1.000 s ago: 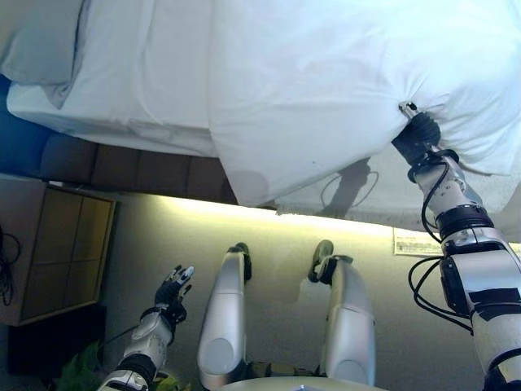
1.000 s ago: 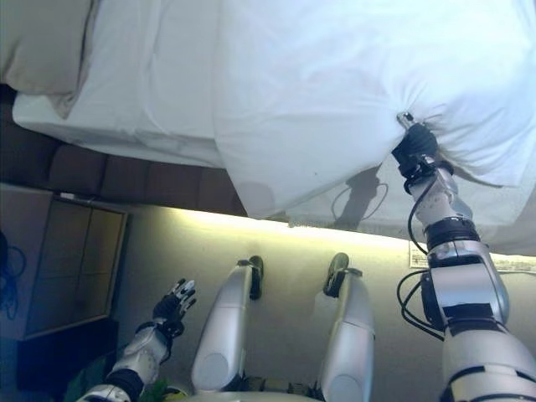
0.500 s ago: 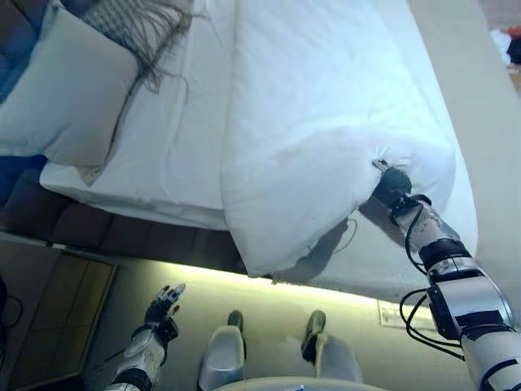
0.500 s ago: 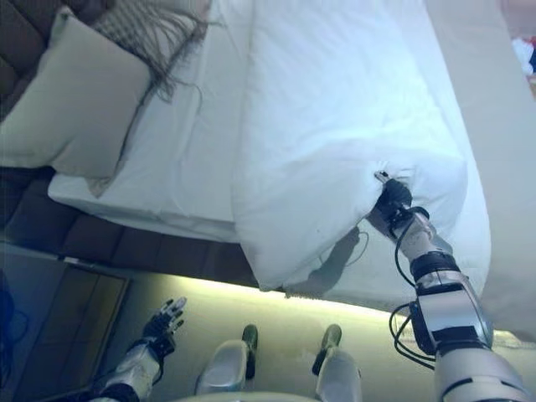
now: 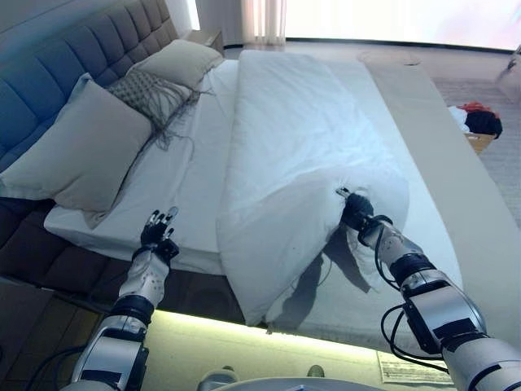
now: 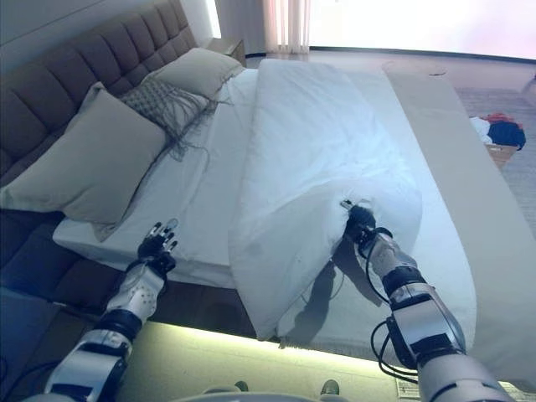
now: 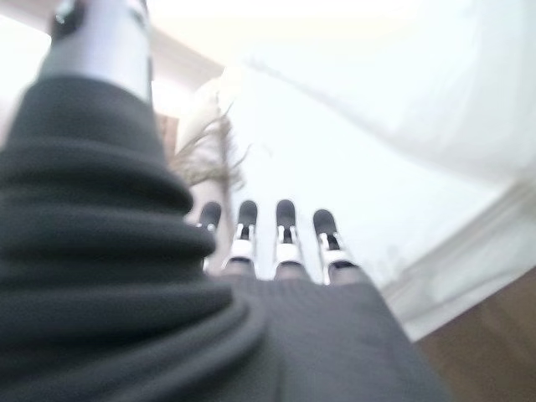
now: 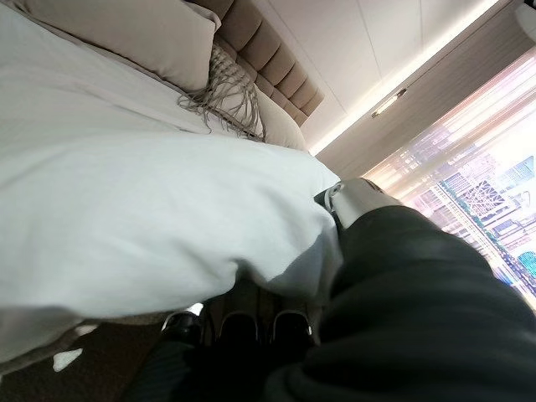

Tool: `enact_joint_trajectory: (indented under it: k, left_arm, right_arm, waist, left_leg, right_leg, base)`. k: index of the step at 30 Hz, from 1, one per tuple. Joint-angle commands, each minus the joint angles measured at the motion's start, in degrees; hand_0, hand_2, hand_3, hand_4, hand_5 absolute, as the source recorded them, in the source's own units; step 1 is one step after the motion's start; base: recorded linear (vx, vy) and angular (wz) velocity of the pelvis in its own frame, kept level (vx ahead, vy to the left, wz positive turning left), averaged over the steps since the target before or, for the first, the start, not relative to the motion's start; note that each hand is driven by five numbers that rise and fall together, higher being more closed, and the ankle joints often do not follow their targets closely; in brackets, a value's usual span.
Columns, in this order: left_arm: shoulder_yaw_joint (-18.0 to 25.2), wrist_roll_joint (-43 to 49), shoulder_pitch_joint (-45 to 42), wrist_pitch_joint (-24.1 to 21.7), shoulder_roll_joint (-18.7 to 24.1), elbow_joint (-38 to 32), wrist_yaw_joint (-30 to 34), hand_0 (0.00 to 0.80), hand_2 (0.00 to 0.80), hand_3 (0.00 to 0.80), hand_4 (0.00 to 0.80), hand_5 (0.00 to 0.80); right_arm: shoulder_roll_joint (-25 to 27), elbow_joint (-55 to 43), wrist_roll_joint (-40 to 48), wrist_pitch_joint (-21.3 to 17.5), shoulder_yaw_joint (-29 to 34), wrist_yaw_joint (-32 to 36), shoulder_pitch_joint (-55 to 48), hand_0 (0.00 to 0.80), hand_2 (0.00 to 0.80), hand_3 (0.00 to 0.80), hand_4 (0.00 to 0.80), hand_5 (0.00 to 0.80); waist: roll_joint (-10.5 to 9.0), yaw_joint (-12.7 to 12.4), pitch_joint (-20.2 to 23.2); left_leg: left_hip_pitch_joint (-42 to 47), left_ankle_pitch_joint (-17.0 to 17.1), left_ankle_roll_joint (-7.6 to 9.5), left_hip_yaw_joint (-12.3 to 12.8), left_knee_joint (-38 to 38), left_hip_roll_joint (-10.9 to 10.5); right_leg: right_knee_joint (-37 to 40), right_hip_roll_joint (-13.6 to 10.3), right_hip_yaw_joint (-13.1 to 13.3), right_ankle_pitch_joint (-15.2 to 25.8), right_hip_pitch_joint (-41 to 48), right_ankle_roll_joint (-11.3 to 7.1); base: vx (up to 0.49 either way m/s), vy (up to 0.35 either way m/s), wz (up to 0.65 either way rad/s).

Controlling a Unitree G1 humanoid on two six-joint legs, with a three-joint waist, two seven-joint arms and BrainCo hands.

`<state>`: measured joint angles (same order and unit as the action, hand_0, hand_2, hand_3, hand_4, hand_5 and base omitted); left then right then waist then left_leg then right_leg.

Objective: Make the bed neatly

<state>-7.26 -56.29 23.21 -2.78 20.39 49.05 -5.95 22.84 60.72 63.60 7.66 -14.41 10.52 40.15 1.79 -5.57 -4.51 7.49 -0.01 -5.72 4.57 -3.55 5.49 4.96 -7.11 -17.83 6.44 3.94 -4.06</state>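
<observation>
A white duvet [image 5: 301, 138] lies bunched in a long fold down the middle of the bed, its near corner hanging over the bed's side. My right hand [image 5: 356, 213] is shut on the duvet's edge near that corner; in the right wrist view its curled fingers [image 8: 243, 327] sit under the cloth [image 8: 151, 209]. The bare white sheet [image 5: 187, 179] shows to the left of the duvet. My left hand [image 5: 157, 236] is open and empty at the mattress's near edge, its fingers [image 7: 280, 226] straight over the sheet [image 7: 377, 167].
A large beige pillow [image 5: 73, 151], a fringed grey cushion [image 5: 151, 90] and a second pillow [image 5: 181, 61] lean on the tufted headboard [image 5: 57, 73]. A beige strip [image 5: 440, 138] runs along the bed's right side. A basket with clothes [image 5: 479, 124] stands beyond it.
The camera has swung up from the floor to the whole bed. My left hand has risen from beside my legs to the mattress edge. My right hand keeps its hold on the duvet.
</observation>
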Motion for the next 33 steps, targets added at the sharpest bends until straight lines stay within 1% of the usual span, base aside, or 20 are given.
enact_joint_trajectory:
  k: [1,3,6,8,10,11,15,18,21,24,25,28,30,33]
  left_arm:
    - [-4.63,-12.50,2.01,2.42,-2.64,4.99,4.04,0.000,0.000,0.000,0.000,0.000]
    - [-4.26,-19.33,0.20,4.57,-5.88,5.90,5.64,0.000,0.000,0.000,0.000,0.000]
    - [-4.34,-24.80,-1.66,6.10,-10.27,7.92,6.38,0.000,0.000,0.000,0.000,0.000]
    - [-3.88,-32.14,-2.57,9.10,-11.88,8.97,6.19,0.000,0.000,0.000,0.000,0.000]
    - [-2.65,-36.55,-3.09,11.53,-13.20,10.64,6.10,0.000,0.000,0.000,0.000,0.000]
    - [-2.05,-39.27,-3.30,13.38,-13.86,11.47,5.34,0.000,0.000,0.000,0.000,0.000]
    - [-0.13,-48.15,-4.79,18.38,-15.59,14.19,2.82,0.000,0.000,0.000,0.000,0.000]
    - [0.23,-51.82,-6.63,21.87,-16.70,14.88,1.09,0.000,0.000,0.000,0.000,0.000]
    - [-0.68,-56.71,-7.79,25.32,-17.47,15.83,-0.28,0.000,0.000,0.000,0.000,0.000]
    - [-0.67,-56.71,-7.41,29.00,-18.44,17.32,1.94,0.000,0.000,0.000,0.000,0.000]
    - [-1.60,-56.71,-6.79,29.83,-19.12,17.41,3.01,0.000,0.000,0.000,0.000,0.000]
    - [-3.38,-56.71,-5.44,29.96,-19.76,17.32,3.79,0.000,0.000,0.000,0.000,0.000]
    - [-4.80,-56.71,-4.06,29.19,-20.28,17.16,3.69,0.000,0.000,0.000,0.000,0.000]
    - [-5.84,-56.71,-2.43,27.89,-20.78,17.16,3.05,0.000,0.000,0.000,0.000,0.000]
  right_arm:
    - [-0.20,-3.78,1.29,-3.49,0.70,2.43,5.05,0.800,0.800,0.800,0.800,0.800]
    - [-0.30,-3.96,0.98,-3.47,1.22,2.50,4.89,0.800,0.800,0.800,0.800,0.800]
    - [-0.71,-4.36,0.81,-3.38,1.61,1.98,5.23,0.800,0.800,0.800,0.800,0.800]
    - [-0.79,-4.97,0.94,-3.42,1.49,1.61,5.62,0.800,0.800,0.800,0.800,0.800]
    - [-0.94,-5.34,1.28,-3.39,1.38,1.38,6.22,0.800,0.800,0.800,0.800,0.800]
    - [-1.14,-5.43,1.77,-3.47,1.26,1.21,6.57,0.800,0.800,0.800,0.800,0.800]
    - [-1.56,-6.07,4.10,-3.68,0.92,0.43,7.75,0.800,0.800,0.800,0.800,0.800]
    - [-2.24,-6.50,5.70,-4.68,1.17,0.23,8.19,0.800,0.800,0.800,0.800,0.800]
    - [-3.09,-7.76,6.63,-5.73,0.93,0.45,8.69,0.800,0.800,0.800,0.800,0.800]
    - [-3.89,-9.79,8.03,-7.26,0.22,0.17,9.06,0.800,0.800,0.800,0.800,0.800]
    - [-4.20,-11.35,8.66,-7.96,-0.15,-0.21,9.34,0.800,0.800,0.800,0.800,0.800]
    - [-4.65,-13.31,9.44,-9.26,-0.91,-0.30,10.04,0.800,0.800,0.800,0.800,0.800]
    - [-5.04,-15.55,10.55,-10.37,-1.80,-0.10,10.52,0.800,0.800,0.800,0.800,0.800]
    - [-5.63,-19.41,11.83,-11.34,-3.24,-0.53,10.83,0.800,0.800,0.800,0.800,0.800]
  waist:
    - [-1.94,-0.58,3.94]
    - [-2.29,-0.49,3.86]
    - [-3.09,-0.57,3.55]
    - [-3.79,-0.77,3.23]
    - [-4.70,-0.98,2.78]
    - [-5.33,-1.17,2.42]
    - [-7.77,-1.76,1.76]
    - [-8.92,-2.30,1.16]
    - [-9.85,-2.56,0.37]
    - [-10.60,-2.49,-0.48]
    - [-11.04,-2.34,-1.12]
    - [-11.70,-2.10,-2.30]
    - [-12.35,-1.67,-3.43]
    - [-13.02,-0.88,-4.62]
  left_leg:
    - [-2.79,1.37,0.57,2.02,-0.33,-1.13]
    - [-2.60,1.08,0.47,2.29,-0.12,-0.87]
    - [-2.43,0.71,0.47,2.58,-0.09,-0.50]
    - [-2.58,0.73,0.48,2.79,-0.12,-0.20]
    - [-2.63,0.60,0.50,3.08,-0.18,0.15]
    - [-2.34,0.32,0.44,3.28,-0.28,0.47]
    - [-2.52,0.30,0.45,3.56,-0.65,1.18]
    - [-2.59,0.19,0.36,3.60,-0.81,1.78]
    - [-3.20,0.37,0.24,3.56,-0.86,2.31]
    - [-4.06,0.66,0.13,3.50,-0.84,2.70]
    - [-4.56,0.78,0.06,3.29,-0.80,2.88]
    - [-5.52,0.94,-0.05,3.03,-0.59,3.21]
    - [-6.37,1.03,-0.19,2.99,-0.23,3.54]
    - [-7.39,1.02,-0.39,3.09,0.50,3.99]
  right_leg:
    - [-0.58,-1.39,-0.83,-3.63,2.45,-1.19]
    - [-0.62,-1.28,-0.79,-3.93,2.72,-1.05]
    - [-0.62,-0.90,-0.81,-4.28,2.85,-0.87]
    - [-0.55,-0.71,-0.75,-4.13,2.57,-0.88]
    - [-0.53,-0.39,-0.58,-4.12,2.42,-0.90]
    - [-0.57,-0.08,-0.48,-4.33,2.58,-0.92]
    - [-0.33,0.86,-0.30,-4.10,2.30,-0.84]
    - [-0.15,1.50,-0.36,-4.05,2.36,-0.76]
    - [-0.14,2.09,-0.16,-3.87,1.84,-0.67]
    - [-0.23,2.58,0.07,-3.70,1.14,-0.59]
    - [-0.31,2.86,0.27,-3.63,0.72,-0.55]
    - [-0.53,3.22,0.51,-3.45,-0.17,-0.49]
    - [-0.81,3.52,0.75,-3.35,-0.97,-0.46]
    - [-1.04,3.84,1.15,-3.26,-1.85,-0.38]
  base:
    - [0.046,0.001,0.02]
    - [0.053,-0.007,0.02]
    - [0.044,-0.038,0.01]
    - [0.023,-0.067,0.00]
    - [0.013,-0.111,-0.01]
    - [-0.005,-0.150,-0.01]
    - [0.020,-0.158,-0.01]
    - [0.024,-0.135,-0.02]
    - [-0.008,-0.121,-0.02]
    - [-0.044,-0.122,-0.02]
    - [-0.058,-0.116,-0.03]
    - [-0.080,-0.123,-0.03]
    - [-0.090,-0.130,-0.04]
    - [-0.072,-0.102,-0.10]
